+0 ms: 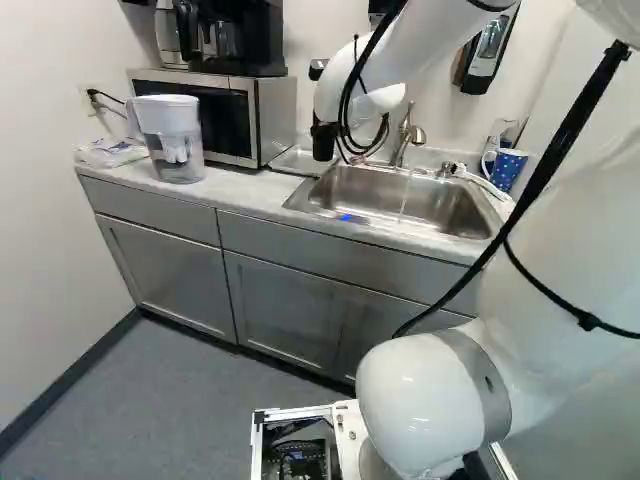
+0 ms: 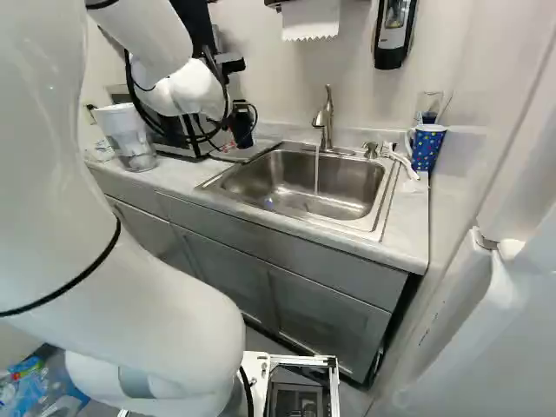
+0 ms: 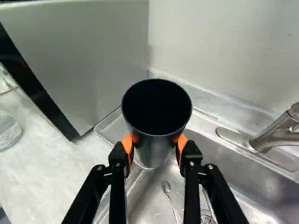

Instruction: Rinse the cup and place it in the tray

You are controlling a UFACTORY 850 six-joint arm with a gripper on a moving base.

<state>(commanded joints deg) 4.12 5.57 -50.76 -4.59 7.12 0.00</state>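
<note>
Over at the left end of the counter, a plastic packet [image 1: 112, 152] lies beside a water pitcher [image 1: 172, 135], and next along is the microwave [image 1: 222, 115] with a coffee maker [image 1: 240, 38] on top. Just right of it, the robot's gripper [image 2: 229, 122] has the dark cup [image 3: 153, 148] grasped between its orange pads [image 3: 127, 142], one on each side. The cup is up in the air near the corner where the tray [image 3: 108, 131] meets the sink [image 2: 352, 189], its mouth facing the wrist camera. A spoon [image 3: 167, 188] lies in the sink. Farther right, water [image 2: 316, 178] runs from the faucet [image 2: 327, 122], and past that a dotted blue mug [image 2: 426, 149] stands on the counter.
</note>
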